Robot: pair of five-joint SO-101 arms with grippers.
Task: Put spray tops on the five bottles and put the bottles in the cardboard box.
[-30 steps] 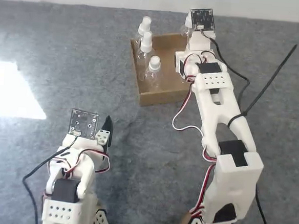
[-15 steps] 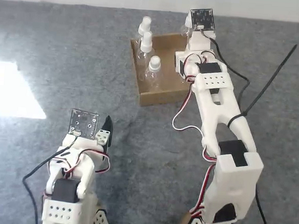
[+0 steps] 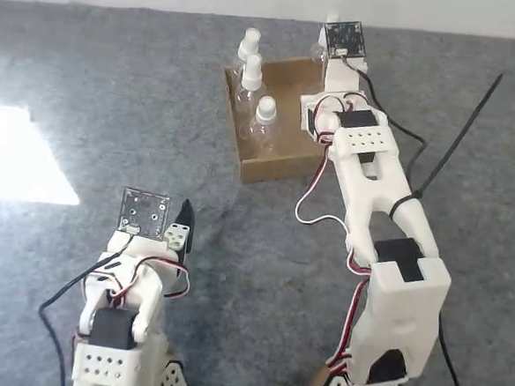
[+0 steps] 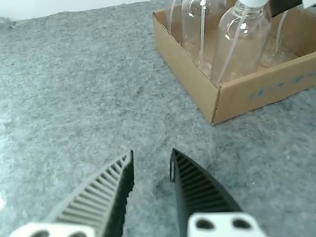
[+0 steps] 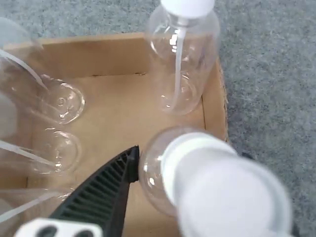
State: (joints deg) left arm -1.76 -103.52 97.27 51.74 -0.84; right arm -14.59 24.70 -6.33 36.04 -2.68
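Observation:
The cardboard box (image 3: 277, 166) stands at the back of the grey table. Three clear bottles with white spray tops (image 3: 252, 69) line its left side. My right gripper (image 3: 327, 58) hangs over the box's far right part, opening beside another clear bottle (image 5: 157, 174) whose white spray top (image 5: 222, 190) looms close; one finger (image 5: 106, 190) is at its side, the other is hidden. A further capped bottle (image 5: 182, 59) stands in the box corner just beyond. My left gripper (image 3: 184, 225) sits low at the near left, open (image 4: 152, 155) and holding nothing, well short of the box (image 4: 256, 91).
Grey felt covers the table, with bare felt between the left gripper and the box. A bright light patch (image 3: 17, 158) lies at the left edge. A black cable (image 3: 460, 136) trails off to the right of the right arm.
The right arm has shifted slightly to the left over the box. The left arm has kept still.

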